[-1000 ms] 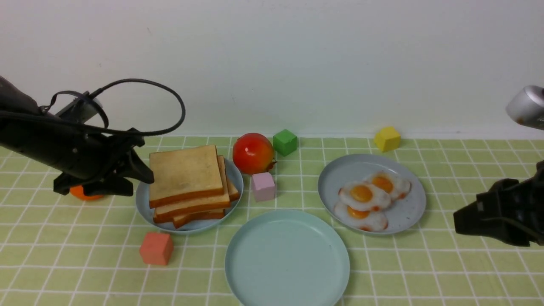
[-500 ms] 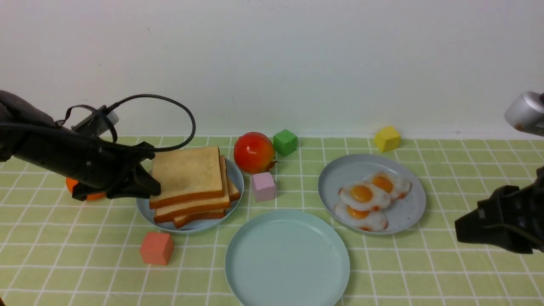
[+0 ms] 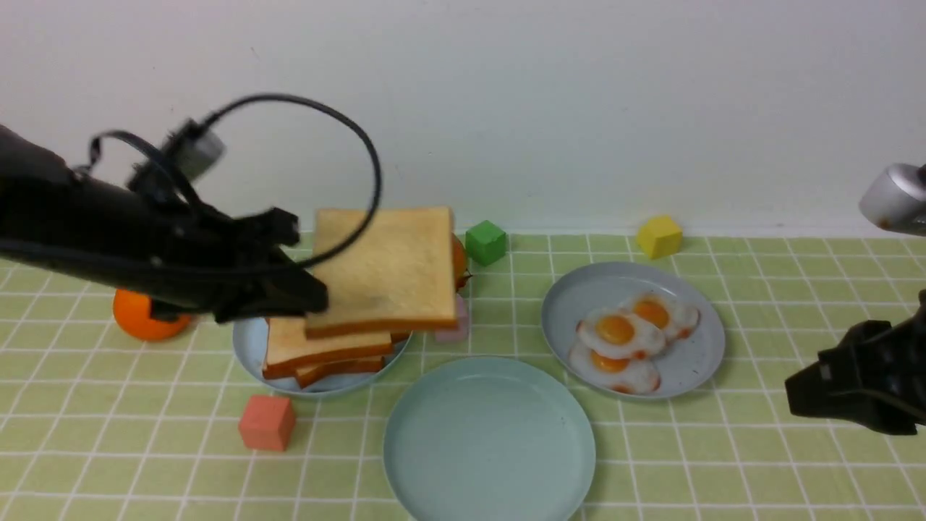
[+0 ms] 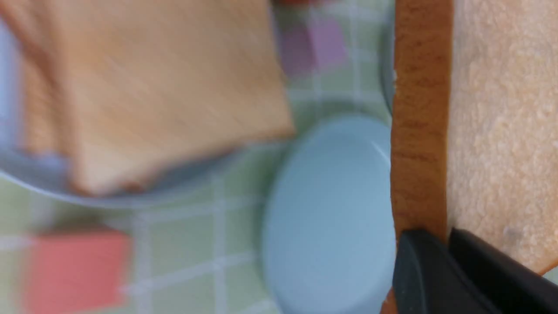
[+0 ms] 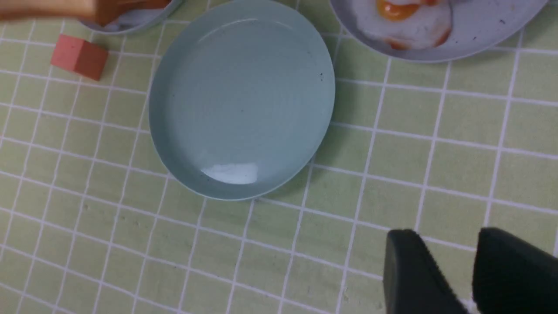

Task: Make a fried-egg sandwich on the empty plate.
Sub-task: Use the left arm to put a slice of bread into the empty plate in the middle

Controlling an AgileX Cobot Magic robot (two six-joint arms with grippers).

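My left gripper (image 3: 312, 300) is shut on the edge of a golden toast slice (image 3: 387, 268) and holds it flat in the air above the toast stack (image 3: 325, 351). The left wrist view shows both fingers pinching the brown crust (image 4: 420, 131) of the toast slice (image 4: 501, 109). The empty plate (image 3: 489, 441) lies bare at the front centre, also seen as the empty plate (image 5: 242, 96). Three fried eggs (image 3: 622, 336) rest on a grey-blue plate (image 3: 694, 369). My right gripper (image 3: 799, 391) hovers over the cloth right of the empty plate, and the right gripper (image 5: 449, 237) is open and holds nothing.
The toast stack sits on a second grey-blue plate (image 3: 249, 347). An orange (image 3: 141, 318) lies behind my left arm. A tomato (image 3: 458, 264) and pink cube (image 3: 454, 329) are partly hidden by the lifted slice. A green cube (image 3: 485, 242), yellow cube (image 3: 659, 236) and salmon cube (image 3: 266, 423) stand around.
My left gripper closed on the top slice, then lifted it up and to the right off the stack. The right arm has barely moved.
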